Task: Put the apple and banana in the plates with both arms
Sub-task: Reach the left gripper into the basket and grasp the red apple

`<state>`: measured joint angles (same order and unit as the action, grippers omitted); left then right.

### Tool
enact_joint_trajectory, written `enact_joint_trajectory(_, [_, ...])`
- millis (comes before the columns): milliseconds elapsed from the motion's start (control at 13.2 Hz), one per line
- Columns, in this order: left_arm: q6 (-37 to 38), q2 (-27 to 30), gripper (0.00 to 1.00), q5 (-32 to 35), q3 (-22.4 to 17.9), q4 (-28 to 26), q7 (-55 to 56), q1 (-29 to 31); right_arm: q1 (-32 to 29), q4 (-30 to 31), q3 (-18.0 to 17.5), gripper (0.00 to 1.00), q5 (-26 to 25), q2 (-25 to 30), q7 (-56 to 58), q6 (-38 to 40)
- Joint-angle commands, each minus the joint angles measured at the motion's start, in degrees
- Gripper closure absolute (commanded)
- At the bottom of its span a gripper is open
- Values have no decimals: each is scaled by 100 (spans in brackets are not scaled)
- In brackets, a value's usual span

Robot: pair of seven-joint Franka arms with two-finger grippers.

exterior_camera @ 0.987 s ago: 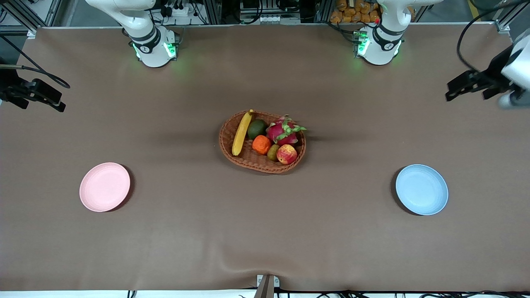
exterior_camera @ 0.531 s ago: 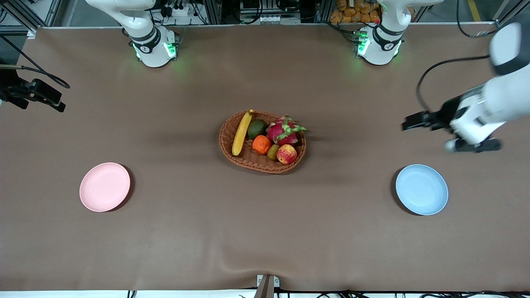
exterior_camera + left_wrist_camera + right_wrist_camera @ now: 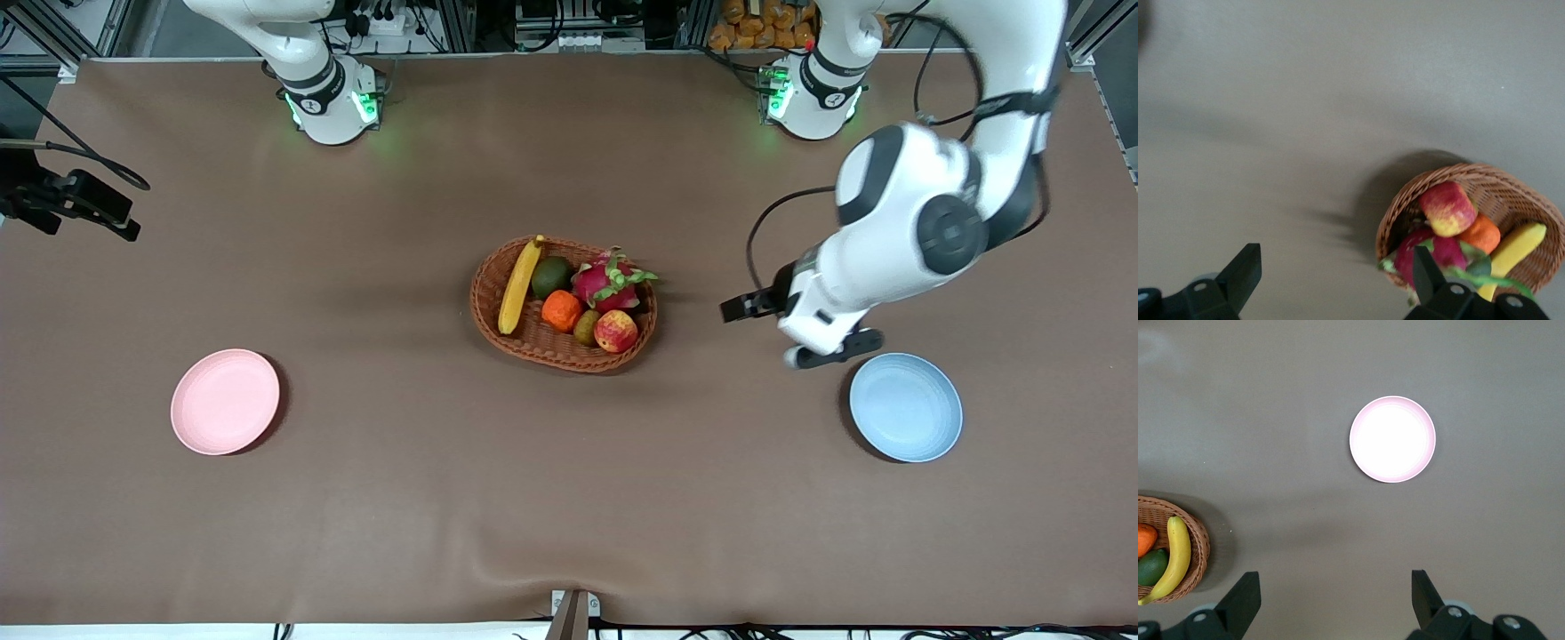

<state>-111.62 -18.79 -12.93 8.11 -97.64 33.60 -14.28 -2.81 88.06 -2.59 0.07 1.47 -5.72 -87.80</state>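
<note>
My left gripper (image 3: 742,307) hangs over the counter (image 3: 569,498) beside the basket (image 3: 498,333), fingers (image 3: 1245,270) wide open, empty; my right gripper (image 3: 1331,600) also open, empty.

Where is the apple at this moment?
The apple lies in the woven basket, at the rim nearest the front camera, beside the kiwi and nearer than the dragon fruit.

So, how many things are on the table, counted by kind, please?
Fruits in the woven brown basket: 6 (yellow banana, red apple, orange mandarin, pink dragon fruit, two green fruits)
Plates: 2 (pale pink plate, light blue plate)
Baskets: 1
Total: 9
</note>
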Motion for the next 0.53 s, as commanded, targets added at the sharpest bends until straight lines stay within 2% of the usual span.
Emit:
enact_joint_trajectory(0, [-481, -378, 0, -261, -20, 34, 384, -241, -44, -140, -31, 0, -7, -68, -34, 52])
enact_joint_trajectory(228, [-1096, -791, 0, -964, -29, 52, 411, -530, -44, -140, -31, 0, -7, -68, -34, 52])
enact_joint_trajectory(455, [-1659, -1204, 0, -1010, -29, 78, 727, -760, -44, -140, -31, 0, -7, -68, -25, 52])
